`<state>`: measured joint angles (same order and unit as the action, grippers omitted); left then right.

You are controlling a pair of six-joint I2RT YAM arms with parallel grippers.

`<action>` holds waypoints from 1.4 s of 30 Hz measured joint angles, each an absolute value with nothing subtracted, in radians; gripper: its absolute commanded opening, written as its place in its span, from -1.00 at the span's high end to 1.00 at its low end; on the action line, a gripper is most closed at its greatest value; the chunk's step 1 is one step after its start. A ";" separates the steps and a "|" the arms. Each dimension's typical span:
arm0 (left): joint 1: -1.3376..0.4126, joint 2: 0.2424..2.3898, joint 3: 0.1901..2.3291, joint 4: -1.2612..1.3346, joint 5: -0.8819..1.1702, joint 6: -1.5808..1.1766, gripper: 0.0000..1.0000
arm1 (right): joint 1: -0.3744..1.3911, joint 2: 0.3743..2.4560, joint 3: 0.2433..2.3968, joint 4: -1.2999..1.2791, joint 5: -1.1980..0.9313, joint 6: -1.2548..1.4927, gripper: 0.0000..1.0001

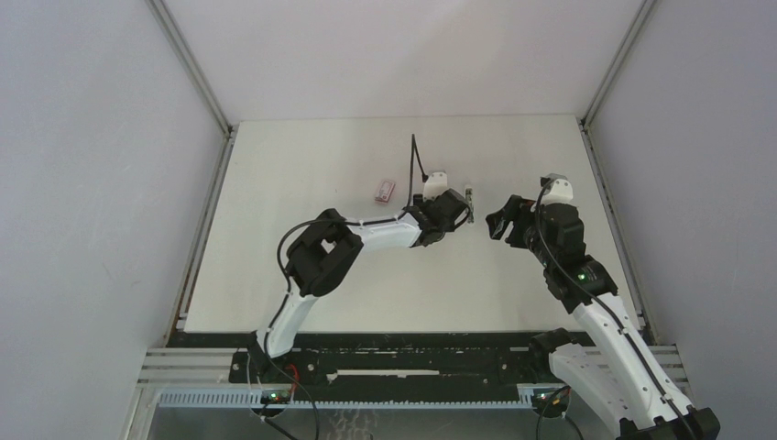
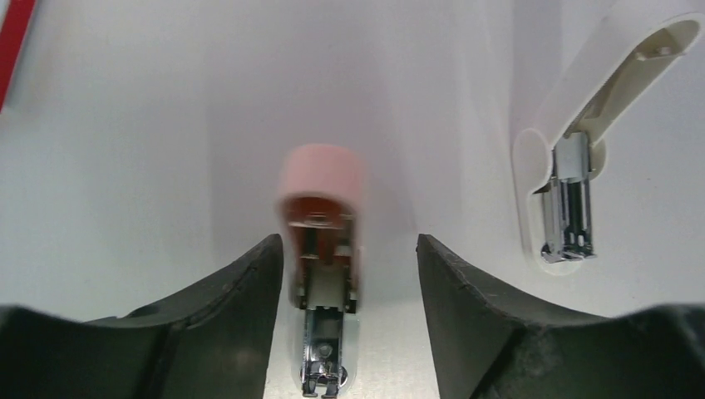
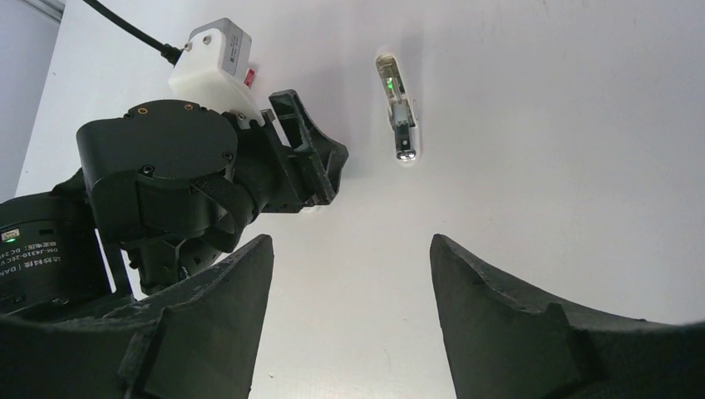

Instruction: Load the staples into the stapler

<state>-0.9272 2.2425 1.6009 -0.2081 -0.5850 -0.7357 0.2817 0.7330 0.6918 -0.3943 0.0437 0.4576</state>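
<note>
A small pink stapler (image 2: 320,241) lies opened on the table between my left gripper's (image 2: 349,249) fingers, its metal channel towards the camera. The jaws stand apart, the left one close beside it and a gap on the right. A white stapler (image 2: 565,166) lies opened just to its right; it also shows in the right wrist view (image 3: 399,112) and from above (image 1: 468,202). The pink-red carton (image 1: 385,190) lies to the left, behind the left gripper (image 1: 456,214). No loose staple strips show. My right gripper (image 3: 349,245) is open and empty over bare table, facing the left gripper (image 3: 308,158).
The white table (image 1: 366,284) is walled on three sides by grey panels. The right gripper (image 1: 501,220) hovers a short way right of the white stapler. The carton's red edge shows at the top left of the left wrist view (image 2: 12,41).
</note>
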 measured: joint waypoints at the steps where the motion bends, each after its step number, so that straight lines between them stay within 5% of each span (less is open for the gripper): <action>1: -0.927 2.243 1.601 -0.204 -0.579 -0.734 -0.38 | 0.282 0.733 0.692 -0.394 0.043 0.458 -0.36; 8: -0.927 2.160 1.483 -0.130 -0.517 -0.686 -0.66 | 0.276 0.731 0.691 -0.391 0.023 0.447 -0.47; 11: -0.924 2.032 1.356 -0.101 -0.489 -0.641 -0.72 | 0.272 0.724 0.690 -0.385 -0.011 0.424 -0.86; 13: -0.915 1.934 1.297 -0.085 -0.466 -0.613 -0.72 | 0.268 0.718 0.690 -0.384 -0.033 0.407 -0.92; 27: -0.612 1.548 1.133 -0.095 -0.186 -0.459 -0.74 | 0.241 0.658 0.670 -0.406 -0.194 0.398 -0.89; 42: -0.429 1.780 1.313 -0.216 -0.046 -0.327 -0.70 | 0.241 0.451 0.531 -0.436 -0.347 0.433 -0.84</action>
